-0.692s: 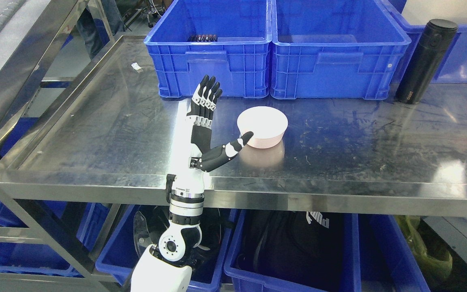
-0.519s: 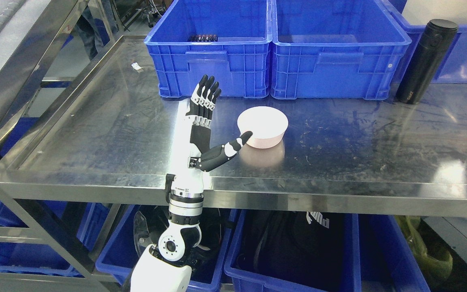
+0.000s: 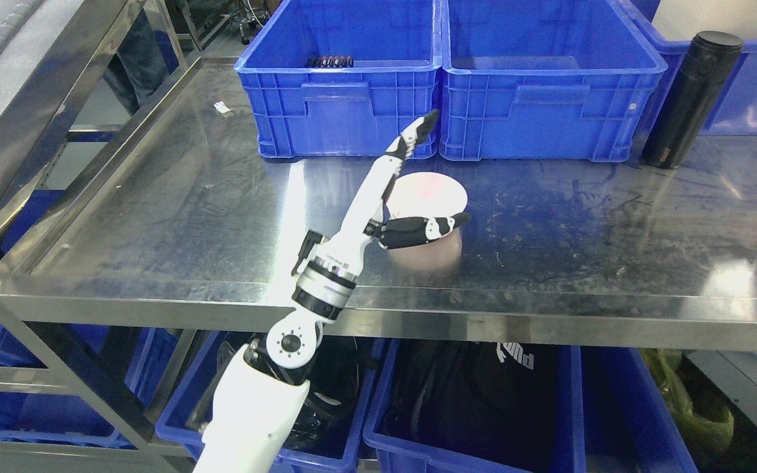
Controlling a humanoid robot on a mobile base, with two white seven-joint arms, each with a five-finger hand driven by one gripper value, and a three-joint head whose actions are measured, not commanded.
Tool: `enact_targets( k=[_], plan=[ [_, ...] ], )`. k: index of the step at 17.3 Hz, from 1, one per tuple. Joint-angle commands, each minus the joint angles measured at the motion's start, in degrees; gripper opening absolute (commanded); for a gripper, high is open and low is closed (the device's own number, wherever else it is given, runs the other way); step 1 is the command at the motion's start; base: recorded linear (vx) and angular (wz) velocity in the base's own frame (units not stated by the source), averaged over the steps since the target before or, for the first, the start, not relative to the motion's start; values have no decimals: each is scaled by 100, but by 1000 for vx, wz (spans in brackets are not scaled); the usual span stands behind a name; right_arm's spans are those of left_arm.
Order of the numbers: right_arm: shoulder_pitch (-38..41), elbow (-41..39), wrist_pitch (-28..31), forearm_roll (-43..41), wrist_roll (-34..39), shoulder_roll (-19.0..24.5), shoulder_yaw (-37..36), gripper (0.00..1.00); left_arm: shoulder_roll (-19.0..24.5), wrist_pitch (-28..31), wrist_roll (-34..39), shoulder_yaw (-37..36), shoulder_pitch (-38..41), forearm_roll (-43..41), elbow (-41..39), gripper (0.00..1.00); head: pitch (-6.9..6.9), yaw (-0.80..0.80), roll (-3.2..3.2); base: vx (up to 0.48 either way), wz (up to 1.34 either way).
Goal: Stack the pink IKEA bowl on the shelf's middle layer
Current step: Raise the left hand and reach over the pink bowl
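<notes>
Pink, round bowl (image 3: 432,194) sits upright between the spread-open left robot hand's (image 3: 397,197) fingers.

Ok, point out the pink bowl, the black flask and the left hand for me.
pink bowl (image 3: 432,190): head view, inner surface.
black flask (image 3: 690,98): head view, middle of body.
left hand (image 3: 388,197): head view, palm edge beside the bowl.

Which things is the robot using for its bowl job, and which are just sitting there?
For the job:
- pink bowl
- left hand, fingers spread around the bowl
- steel shelf the bowl sits on

Just lying about:
- two blue crates at the back
- black bottle
- small paper scrap
- blue bins below
</notes>
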Motion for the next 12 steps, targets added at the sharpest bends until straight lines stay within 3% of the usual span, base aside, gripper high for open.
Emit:
enact_targets(
  k=[1, 3, 6, 8, 10, 12],
  plan=[
    [26, -100, -1, 0, -5, -100, 0, 100, 1084, 894, -1553, -38, -2117, -1362, 2, 96, 0, 0, 0, 0, 0],
    [18, -100, -1, 0, -5, -100, 0, 100, 1533, 1325, -2276, -423, -2549, -1931, 2, 96, 0, 0, 0, 0, 0],
    [26, -100, -1, 0, -5, -100, 0, 100, 1457, 1766, -3409, -899, -2850, -2757, 2, 95, 0, 0, 0, 0, 0],
    [18, -100, -1, 0, -5, -100, 0, 100, 1394, 1731, -4043, -935, -2850, -3111, 2, 95, 0, 0, 0, 0, 0],
    [18, -100, -1, 0, -5, -100, 0, 100, 1359, 1208, -4693, -1040, -2780, -3112, 2, 95, 0, 0, 0, 0, 0],
    [18, -100, -1, 0, -5, -100, 0, 100, 1324, 862, -4793, -1093, -2675, -3129, 2, 95, 0, 0, 0, 0, 0]
  ],
)
